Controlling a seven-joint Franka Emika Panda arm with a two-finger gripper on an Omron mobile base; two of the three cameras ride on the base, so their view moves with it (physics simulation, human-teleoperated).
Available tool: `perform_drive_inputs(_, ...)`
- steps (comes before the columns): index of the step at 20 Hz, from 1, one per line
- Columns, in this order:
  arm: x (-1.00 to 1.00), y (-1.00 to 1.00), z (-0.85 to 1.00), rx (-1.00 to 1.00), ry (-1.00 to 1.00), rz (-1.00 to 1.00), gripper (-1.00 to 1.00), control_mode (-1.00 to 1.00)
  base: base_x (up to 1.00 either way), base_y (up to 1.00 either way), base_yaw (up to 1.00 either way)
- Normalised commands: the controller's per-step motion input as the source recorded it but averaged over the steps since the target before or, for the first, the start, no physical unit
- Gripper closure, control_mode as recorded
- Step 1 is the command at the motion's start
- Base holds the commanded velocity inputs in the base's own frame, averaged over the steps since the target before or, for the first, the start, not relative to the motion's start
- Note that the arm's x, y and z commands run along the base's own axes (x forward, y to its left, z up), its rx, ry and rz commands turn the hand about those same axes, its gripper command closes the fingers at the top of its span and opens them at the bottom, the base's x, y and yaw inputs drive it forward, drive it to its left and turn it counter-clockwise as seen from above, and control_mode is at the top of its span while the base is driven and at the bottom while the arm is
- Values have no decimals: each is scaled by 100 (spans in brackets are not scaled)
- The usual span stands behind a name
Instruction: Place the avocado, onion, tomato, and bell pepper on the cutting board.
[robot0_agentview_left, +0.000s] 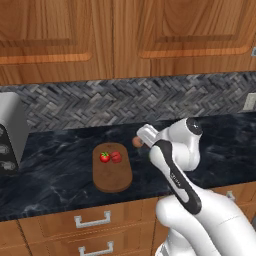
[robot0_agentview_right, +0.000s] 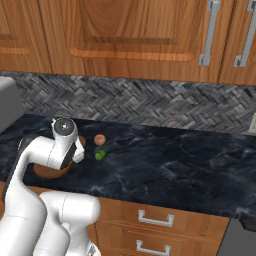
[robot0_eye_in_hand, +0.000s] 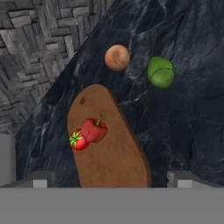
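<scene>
The brown wooden cutting board lies on the black counter, and on it the bright red tomato touches the deeper red bell pepper. Beyond the board's far end, on the bare counter, sit the tan onion and the green avocado, a little apart from each other. My gripper hangs open high above the counter to the right of the board, with nothing between its fingers. From the left base the board, tomato, pepper and onion show. From the right base the onion and avocado lie just right of my arm.
A grey appliance stands at the counter's left end. The herringbone backsplash and wooden wall cabinets close the back. Drawers run under the counter's front edge. Black counter stretches to the right.
</scene>
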Motion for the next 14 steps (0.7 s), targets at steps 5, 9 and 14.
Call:
perform_drive_inputs(5, 0, 0, 38, -6, 4, 7, -100, -100, 0, 0, 0)
perform_drive_inputs(9, 0, -1, 26, -15, 12, 0, -100, -100, 0, 0, 0)
perform_drive_inputs(14, 0, -16, 2, -20, 3, 4, -100, -100, 0, 0, 0)
